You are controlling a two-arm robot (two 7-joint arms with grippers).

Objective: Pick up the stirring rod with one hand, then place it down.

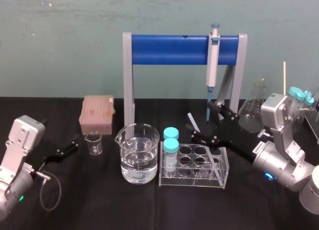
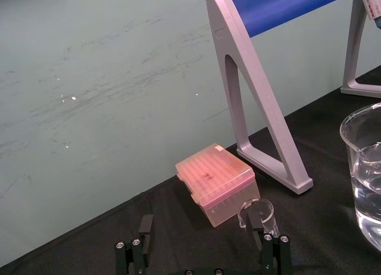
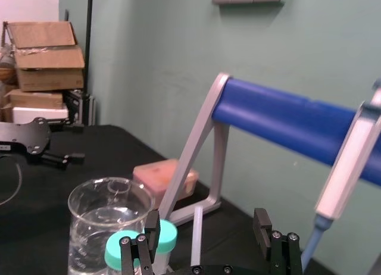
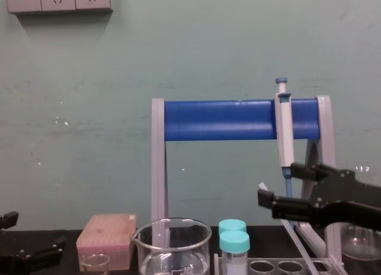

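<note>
This is a laboratory, shown by the pipette [image 1: 213, 60] on its stand [image 1: 169, 50], beaker [image 1: 138, 153], tube rack [image 1: 192, 182] and conical flask [image 1: 253, 108].

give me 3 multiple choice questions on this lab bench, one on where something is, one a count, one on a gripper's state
1. Where is the pipette?
A. hanging on the blue stand
B. lying on the floor
C. held by a person

2. How many teal-capped tubes stand in the tube rack?
A. one
B. two
C. four

3. How is the right gripper?
A. shut on the pipette
B. shut on nothing
C. open, with the stirring rod between its fingers

Answers:
1 A: the pipette hangs from the stand's blue bar.
2 B: two teal caps show at the rack's left end.
3 C: the right wrist view shows the rod in the gap between the spread fingers.
The left gripper is parked, open, at the far left.
</note>
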